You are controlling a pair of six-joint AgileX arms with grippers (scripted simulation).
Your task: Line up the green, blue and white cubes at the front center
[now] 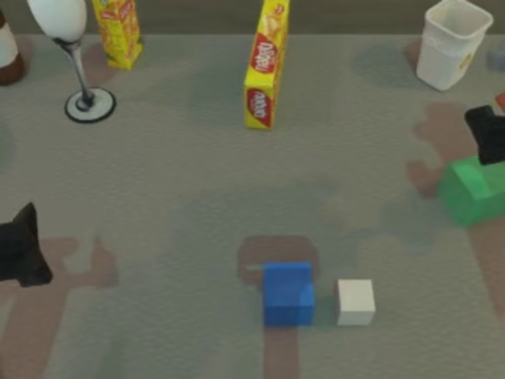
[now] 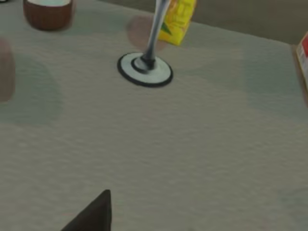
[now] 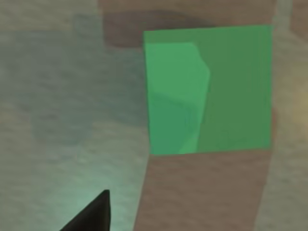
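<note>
You have the blue cube (image 1: 287,294) sitting on the reddish-brown T-shaped mark (image 1: 278,251) at the near center of the worktop (image 1: 181,197), with the white cube (image 1: 356,302) just beside it on its right, a narrow gap between them. The green cube (image 1: 472,188) lies well apart from those two, at the right edge, on a reddish patch. Your right pincer (image 1: 488,133) hangs just over the green cube's far side; the right wrist view looks straight down on the cube (image 3: 209,89), and only one dark fingertip (image 3: 94,214) shows, so you cannot tell whether it is spread or pressed together. Your left pincer (image 1: 22,246) sits parked at the left edge, its state equally unclear. Along the far side stand a wine glass (image 1: 75,55), two yellow snack boxes (image 1: 264,67) and a white cup (image 1: 451,43).
</note>
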